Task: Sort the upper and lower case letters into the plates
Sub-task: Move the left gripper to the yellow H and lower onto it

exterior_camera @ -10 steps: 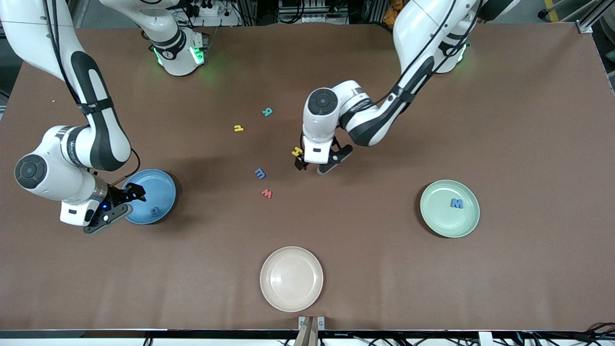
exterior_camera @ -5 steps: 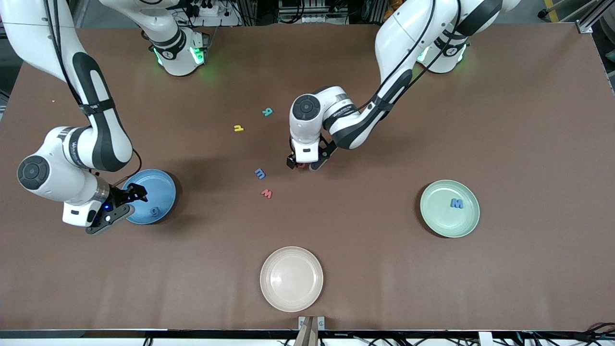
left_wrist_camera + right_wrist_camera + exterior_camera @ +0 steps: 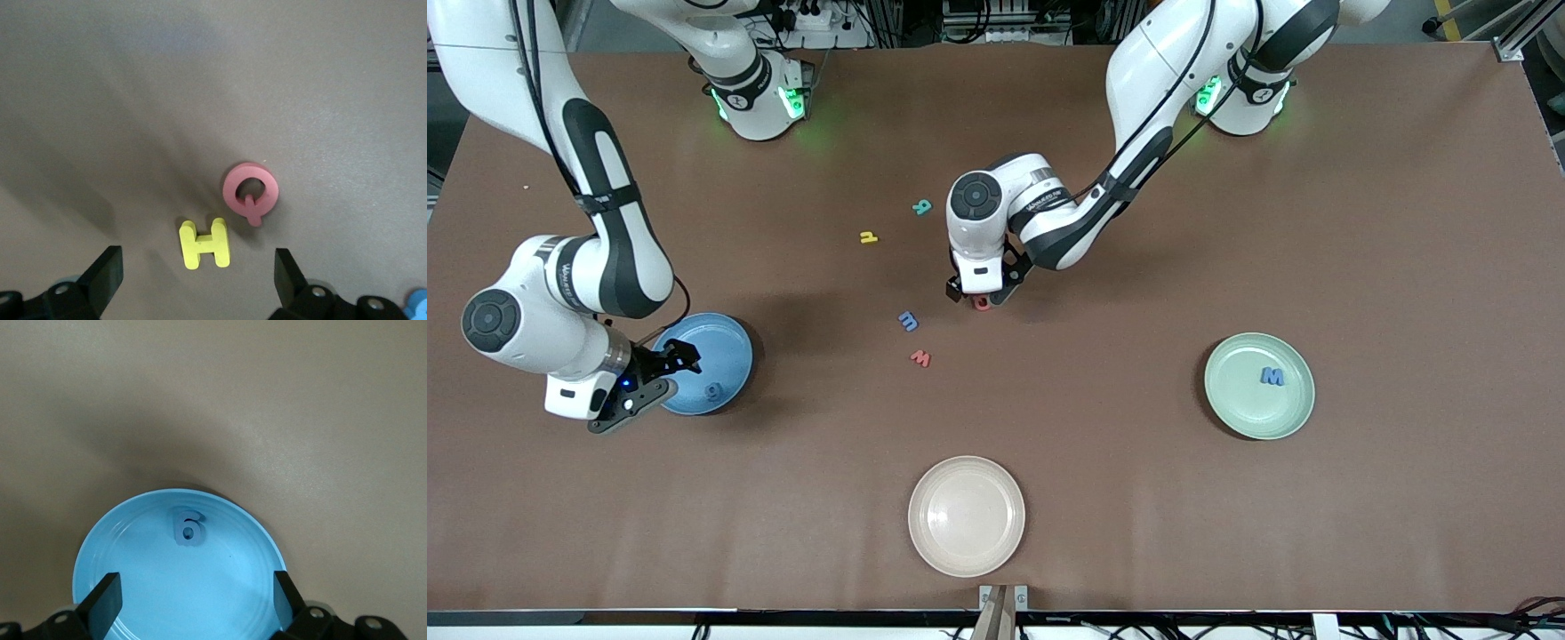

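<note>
left fingers spread wide over the yellow h, pink q just beside it.

Eight toy letters, three plates and two robot arms are visible.

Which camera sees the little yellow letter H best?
The left wrist view: the small chunky yellow letter H lies in plain sight on the brown table beside the pink letter Q. In the front view the left arm covers it; the right wrist view shows only the blue plate.
</note>
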Controlling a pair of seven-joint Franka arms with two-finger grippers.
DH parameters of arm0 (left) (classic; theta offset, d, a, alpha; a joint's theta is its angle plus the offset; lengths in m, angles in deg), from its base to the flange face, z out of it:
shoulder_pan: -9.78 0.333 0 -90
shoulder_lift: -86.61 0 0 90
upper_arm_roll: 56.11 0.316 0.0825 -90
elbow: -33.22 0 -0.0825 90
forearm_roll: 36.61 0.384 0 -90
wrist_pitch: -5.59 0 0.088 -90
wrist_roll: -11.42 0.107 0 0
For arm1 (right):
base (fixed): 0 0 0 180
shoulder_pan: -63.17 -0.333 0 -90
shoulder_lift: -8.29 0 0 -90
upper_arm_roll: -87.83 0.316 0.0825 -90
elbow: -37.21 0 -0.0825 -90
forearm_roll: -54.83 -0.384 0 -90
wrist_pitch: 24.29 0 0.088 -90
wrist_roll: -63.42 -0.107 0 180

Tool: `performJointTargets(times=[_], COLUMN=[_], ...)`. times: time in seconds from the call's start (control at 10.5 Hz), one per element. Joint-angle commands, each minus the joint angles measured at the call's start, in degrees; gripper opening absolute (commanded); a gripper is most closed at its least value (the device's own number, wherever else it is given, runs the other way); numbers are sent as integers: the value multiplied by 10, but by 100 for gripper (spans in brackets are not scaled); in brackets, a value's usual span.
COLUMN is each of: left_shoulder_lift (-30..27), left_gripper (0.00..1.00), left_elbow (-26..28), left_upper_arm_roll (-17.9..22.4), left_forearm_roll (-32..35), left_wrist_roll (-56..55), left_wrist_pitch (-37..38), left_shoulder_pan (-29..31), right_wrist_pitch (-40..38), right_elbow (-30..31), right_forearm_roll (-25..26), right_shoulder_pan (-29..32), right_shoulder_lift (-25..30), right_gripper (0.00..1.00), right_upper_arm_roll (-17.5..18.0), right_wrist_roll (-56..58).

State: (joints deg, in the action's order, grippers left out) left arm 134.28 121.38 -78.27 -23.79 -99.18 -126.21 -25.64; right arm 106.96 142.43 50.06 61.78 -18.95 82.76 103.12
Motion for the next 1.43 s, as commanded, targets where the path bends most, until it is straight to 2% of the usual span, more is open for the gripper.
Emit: performJointTargets(times=[0.0, 0.19, 0.29, 0.38, 1.05, 1.24, 1.34], left_shoulder_lift=[16, 17, 17, 19, 32, 32, 32], left_gripper=[100, 97, 90, 89, 86, 76, 74], left_elbow=[-19, -19, -20, -25, -44, -43, -43], left_upper_arm_roll=[9, 11, 11, 11, 11, 11, 11], left_forearm_roll=[-11, -11, -11, -11, -11, -10, -9], left_wrist_roll=[-8, -7, -5, -5, -6, -5, -5], left_wrist_pitch=[11, 11, 11, 11, 9, 9, 9], left_shoulder_pan=[-11, -11, -11, -11, -14, -15, -15], right_wrist_pitch=[-6, -6, -6, -6, -6, -6, -6], right_elbow=[-13, -13, -13, -13, -13, -13, -13], right_forearm_roll=[-8, -9, -8, -8, -8, -8, -8], right_shoulder_pan=[2, 2, 2, 2, 3, 3, 3], right_shoulder_lift=[-8, -8, -8, -9, -11, -11, -11], right_gripper=[100, 100, 100, 100, 100, 100, 100], right_upper_arm_roll=[1, 1, 1, 1, 1, 1, 1], right_wrist_roll=[11, 12, 12, 12, 13, 13, 13])
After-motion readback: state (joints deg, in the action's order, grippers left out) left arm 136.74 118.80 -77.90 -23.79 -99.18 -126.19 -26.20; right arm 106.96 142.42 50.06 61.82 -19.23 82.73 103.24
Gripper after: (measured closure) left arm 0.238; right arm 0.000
